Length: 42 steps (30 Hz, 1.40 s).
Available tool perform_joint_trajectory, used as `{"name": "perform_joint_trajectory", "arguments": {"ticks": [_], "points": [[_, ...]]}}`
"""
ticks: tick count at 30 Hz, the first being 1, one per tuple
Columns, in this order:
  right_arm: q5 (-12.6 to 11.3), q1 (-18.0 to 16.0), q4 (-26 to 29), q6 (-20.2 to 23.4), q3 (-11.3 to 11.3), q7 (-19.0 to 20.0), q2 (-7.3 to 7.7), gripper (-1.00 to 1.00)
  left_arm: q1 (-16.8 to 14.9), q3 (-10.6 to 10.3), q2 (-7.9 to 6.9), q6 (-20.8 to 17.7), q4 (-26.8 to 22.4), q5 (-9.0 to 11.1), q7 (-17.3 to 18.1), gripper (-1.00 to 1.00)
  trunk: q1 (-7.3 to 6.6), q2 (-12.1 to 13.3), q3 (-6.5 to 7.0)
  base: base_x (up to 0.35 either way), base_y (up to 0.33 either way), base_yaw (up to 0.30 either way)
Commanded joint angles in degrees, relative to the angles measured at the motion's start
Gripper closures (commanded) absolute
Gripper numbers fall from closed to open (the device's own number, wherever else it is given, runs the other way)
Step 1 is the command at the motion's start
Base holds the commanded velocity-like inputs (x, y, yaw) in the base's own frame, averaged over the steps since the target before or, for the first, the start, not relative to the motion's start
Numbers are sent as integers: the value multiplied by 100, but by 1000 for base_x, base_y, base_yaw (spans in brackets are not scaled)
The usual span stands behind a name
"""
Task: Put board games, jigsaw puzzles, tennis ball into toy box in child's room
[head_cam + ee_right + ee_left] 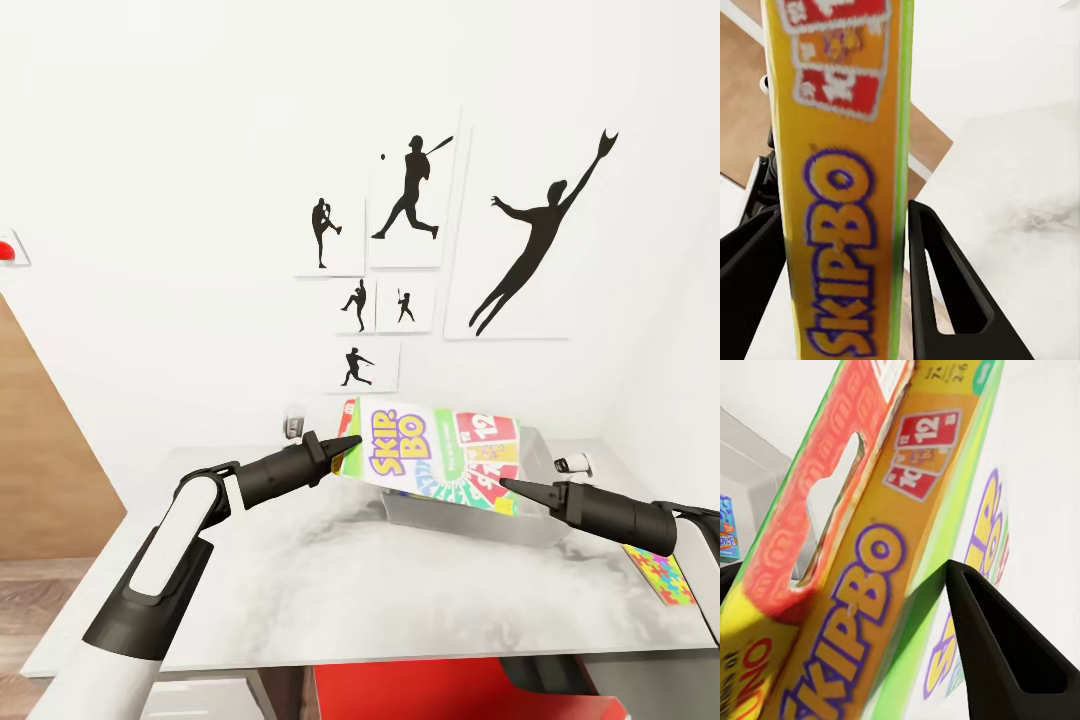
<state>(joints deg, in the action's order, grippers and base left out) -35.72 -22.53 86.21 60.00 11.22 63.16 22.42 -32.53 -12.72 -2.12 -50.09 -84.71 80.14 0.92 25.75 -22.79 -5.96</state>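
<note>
Now both my arms hold the SKIP-BO box (pixel 440 455) up over the desk (pixel 300 570), just above the toy box (pixel 470 520) at about 5 o'clock in the head view. My left jaws (pixel 350 445) pinch its left end, one finger (pixel 1009 652) lying against its printed face. My right jaws (pixel 510 487) pinch its lower right edge, the yellow side panel squeezed between both fingers (pixel 945 285). A jigsaw puzzle (pixel 662 578) lies flat on the desk at 4 o'clock, partly behind my right arm.
</note>
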Motion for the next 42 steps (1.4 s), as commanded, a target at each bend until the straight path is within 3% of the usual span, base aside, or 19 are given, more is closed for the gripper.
{"name": "perform_joint_trajectory", "arguments": {"ticks": [1, 14, 15, 42], "points": [[224, -6, -7, 0, -154, 21, -1, 100, -6, -9, 1, -9, -2, 98, 40, 100, 3, -13, -12, 0, 0, 0], [224, -6, -7, 0, -154, 21, -1, 100, -4, -11, 1, -6, -2, 98, 40, 100, 3, -13, -12, 0, 0, 0], [224, -6, -7, 0, -156, 21, -1, -100, -5, -11, 1, -5, -2, 98, 40, 100, 3, -13, -12, 0, 0, 0], [225, -26, -6, 0, -120, -23, 25, -100, 13, -7, -3, 20, -5, 100, 51, 100, 3, -13, -12, 0, 0, 0]]}}
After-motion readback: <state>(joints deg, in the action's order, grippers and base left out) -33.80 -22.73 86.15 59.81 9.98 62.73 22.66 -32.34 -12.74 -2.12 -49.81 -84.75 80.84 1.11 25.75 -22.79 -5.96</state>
